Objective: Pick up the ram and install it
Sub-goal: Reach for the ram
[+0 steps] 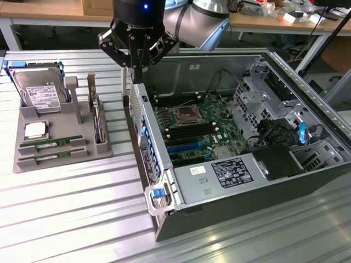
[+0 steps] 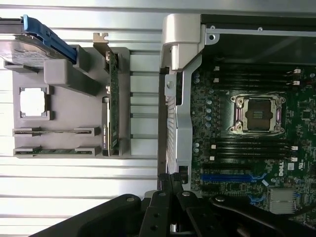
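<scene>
From my station, the black three-piece gripper hangs with its fingers pinched together and, as far as I can see, nothing between them. It sits just above the top edge of the near side wall of the open dark-metal computer case, at the exterior view's left. In the wrist view the gripper is over that same silver wall edge.

That wall stands upright between the gripper and the green motherboard, and the case is open on top. To the exterior view's left of the wall, a strip of bare ribbed aluminium table separates the case from the matte grey moulded holder.

The holder carries two ram pieces, both long, thin and green. The first ram stick stands on its long edge in its slot, and the second ram stick stands parallel just beside it. Both are well apart from the gripper.

Also in the holder:
- one boxy silver hard drive with a white label, standing tilted
- one small square silver processor chip, lying flat
- what looks like one green expansion card, standing on edge

On the motherboard, one square metal-framed processor socket sits between rows of black slots. A silver power-supply box with a dark label fills the near end of the case.
</scene>
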Motion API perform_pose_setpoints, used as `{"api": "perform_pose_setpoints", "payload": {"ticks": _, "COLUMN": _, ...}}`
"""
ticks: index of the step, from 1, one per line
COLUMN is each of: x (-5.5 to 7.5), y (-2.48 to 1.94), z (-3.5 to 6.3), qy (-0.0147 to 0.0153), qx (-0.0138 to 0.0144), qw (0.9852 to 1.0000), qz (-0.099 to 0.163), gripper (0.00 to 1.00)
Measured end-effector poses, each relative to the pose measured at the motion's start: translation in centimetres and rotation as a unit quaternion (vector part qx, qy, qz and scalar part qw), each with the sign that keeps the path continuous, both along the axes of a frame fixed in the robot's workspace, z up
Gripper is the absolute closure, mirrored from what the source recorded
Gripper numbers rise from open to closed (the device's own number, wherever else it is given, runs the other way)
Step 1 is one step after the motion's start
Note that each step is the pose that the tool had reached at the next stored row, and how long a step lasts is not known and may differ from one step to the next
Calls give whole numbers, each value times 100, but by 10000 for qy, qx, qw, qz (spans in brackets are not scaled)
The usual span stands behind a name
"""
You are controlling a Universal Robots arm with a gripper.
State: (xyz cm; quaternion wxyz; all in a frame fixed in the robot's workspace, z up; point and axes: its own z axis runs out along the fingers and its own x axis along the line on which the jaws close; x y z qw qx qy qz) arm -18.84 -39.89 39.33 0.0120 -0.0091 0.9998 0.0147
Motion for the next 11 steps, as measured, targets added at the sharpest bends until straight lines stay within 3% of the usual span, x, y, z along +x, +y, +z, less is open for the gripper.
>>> {"api": "perform_pose_setpoints", "payload": {"ticks": 11, "x": -59, "y": 0, "z": 0, "qy": 0, "qx": -14, "qw": 10000, "qz": 0, "gripper": 89}}
